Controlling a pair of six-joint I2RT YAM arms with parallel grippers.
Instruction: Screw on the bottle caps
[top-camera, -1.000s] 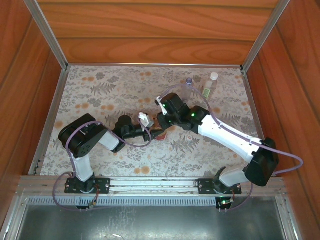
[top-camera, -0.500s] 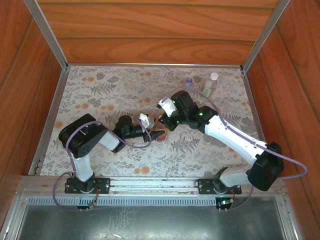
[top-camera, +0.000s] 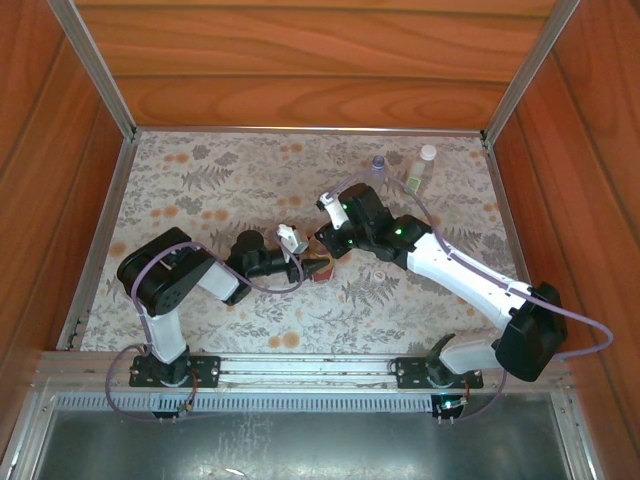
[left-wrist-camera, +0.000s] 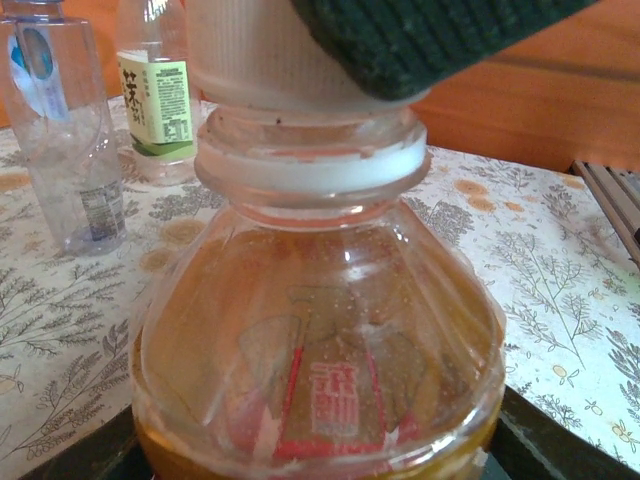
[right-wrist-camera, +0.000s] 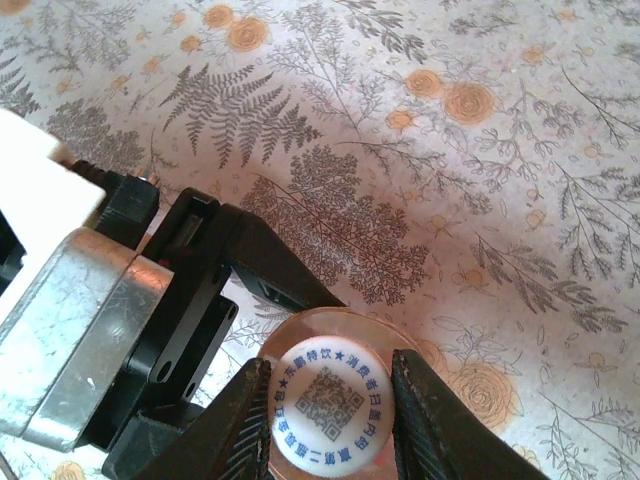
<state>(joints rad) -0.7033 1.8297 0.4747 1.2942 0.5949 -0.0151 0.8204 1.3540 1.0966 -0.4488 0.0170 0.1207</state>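
The amber bottle (left-wrist-camera: 320, 330) with a red label stands upright on the table, and my left gripper (left-wrist-camera: 320, 462) is shut on its lower body. Its white cap (right-wrist-camera: 325, 400), printed with blue characters and a code square, sits on the neck (left-wrist-camera: 310, 160). My right gripper (right-wrist-camera: 332, 428) comes down from above and is shut on this cap, one ribbed finger (right-wrist-camera: 240, 425) on each side. In the top view both grippers meet at the bottle (top-camera: 320, 272) in the middle of the table.
A bluish plain bottle (top-camera: 378, 166) and a green-label bottle (top-camera: 417, 172) with a white cap (top-camera: 428, 152) stand at the back right. The floral table cover (top-camera: 200, 180) lies flat, with wooden walls (top-camera: 300, 70) around it.
The right wrist has turned and swung slightly to the right above the amber bottle while staying on the cap. The left arm has not moved.
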